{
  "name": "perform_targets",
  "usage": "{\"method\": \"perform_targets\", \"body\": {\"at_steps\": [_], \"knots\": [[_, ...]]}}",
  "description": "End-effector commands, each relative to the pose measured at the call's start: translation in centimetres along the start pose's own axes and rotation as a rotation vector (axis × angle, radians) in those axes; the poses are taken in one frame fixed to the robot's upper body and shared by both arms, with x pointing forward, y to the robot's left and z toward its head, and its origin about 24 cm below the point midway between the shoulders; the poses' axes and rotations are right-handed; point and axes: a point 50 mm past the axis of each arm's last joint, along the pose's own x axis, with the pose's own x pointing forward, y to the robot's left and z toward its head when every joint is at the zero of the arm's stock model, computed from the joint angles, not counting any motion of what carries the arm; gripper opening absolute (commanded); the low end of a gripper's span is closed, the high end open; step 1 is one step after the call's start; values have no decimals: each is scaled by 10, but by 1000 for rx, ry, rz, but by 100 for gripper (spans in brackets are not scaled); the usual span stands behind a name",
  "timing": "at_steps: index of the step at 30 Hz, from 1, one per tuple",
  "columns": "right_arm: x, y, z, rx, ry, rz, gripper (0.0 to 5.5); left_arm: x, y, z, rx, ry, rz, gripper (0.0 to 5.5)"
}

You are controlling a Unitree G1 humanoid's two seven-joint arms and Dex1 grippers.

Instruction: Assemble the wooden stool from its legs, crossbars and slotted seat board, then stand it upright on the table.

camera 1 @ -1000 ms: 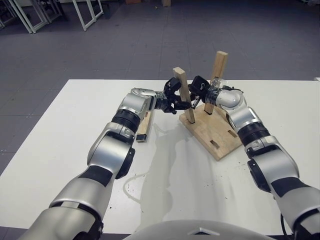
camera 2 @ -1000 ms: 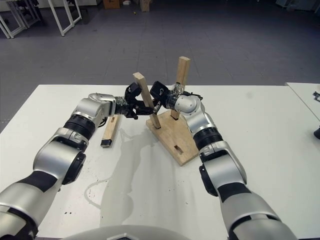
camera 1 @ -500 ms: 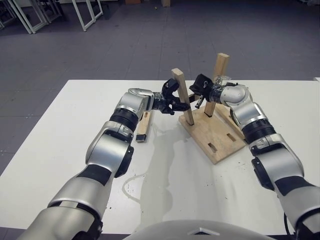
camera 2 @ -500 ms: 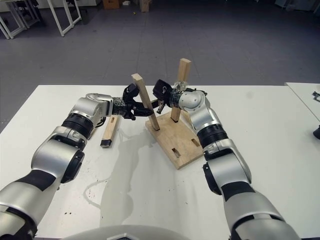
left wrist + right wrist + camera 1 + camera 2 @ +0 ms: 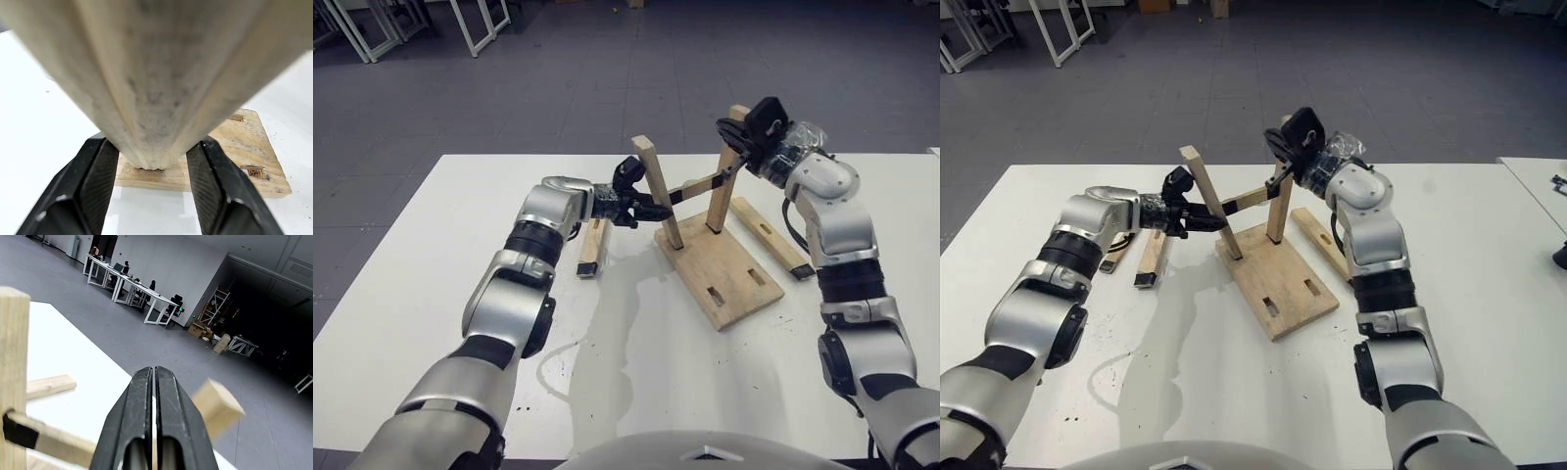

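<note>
Closest in, below and to the right of the left gripper (image 5: 646,208), the flat pale wooden seat board with rectangular slots (image 5: 734,279) lies on the white table (image 5: 421,264). Two open slots show on its near half. A loose pale wooden bar (image 5: 591,245) lies flat on the table just under the left arm, behind that gripper. The left gripper is clamped around the leaning pale wooden leg (image 5: 656,186) about halfway up, one black finger (image 5: 98,186) on each side (looks really snug in the wrist view). That leg's foot sits in the board. A thin wooden crossbar (image 5: 700,186) runs from just past the left gripper's tips across to the upright pale wooden leg (image 5: 720,196), which stands in the board's far side. The right gripper (image 5: 154,382) is up by the top part of that upright leg, fingers pressed together with nothing between them. I can't tell if it touches the wood. Below the right arm, a second loose wooden bar (image 5: 769,235) lies beside the board.
</note>
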Motion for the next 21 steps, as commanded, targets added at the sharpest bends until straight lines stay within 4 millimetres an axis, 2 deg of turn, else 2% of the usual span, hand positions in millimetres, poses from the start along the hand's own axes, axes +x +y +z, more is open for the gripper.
{"method": "perform_targets", "body": {"at_steps": [1,4,6,8,11,14,16,17,21], "knots": [[-17,-2,-5,33,32,-27,10,-28,7,-39,10,70,145,240],[-24,1,-10,53,56,-31,10,-33,0,-40,78,20,149,285],[-27,3,-11,62,65,-29,10,-39,-2,-40,78,-17,158,285],[-30,6,-12,72,71,-24,10,-56,-4,-50,69,-20,208,285],[-41,8,-19,97,93,-33,10,-88,-6,-61,41,-106,379,285],[-54,12,-28,133,127,-57,10,-111,-8,-78,43,-183,601,285],[-59,16,-32,153,144,-65,10,-119,-6,-94,17,-206,711,255],[-60,17,-33,160,149,-66,10,-122,-3,-101,6,-207,749,239],[-61,20,-33,164,159,-62,10,-127,4,-129,-11,-148,785,239]]}}
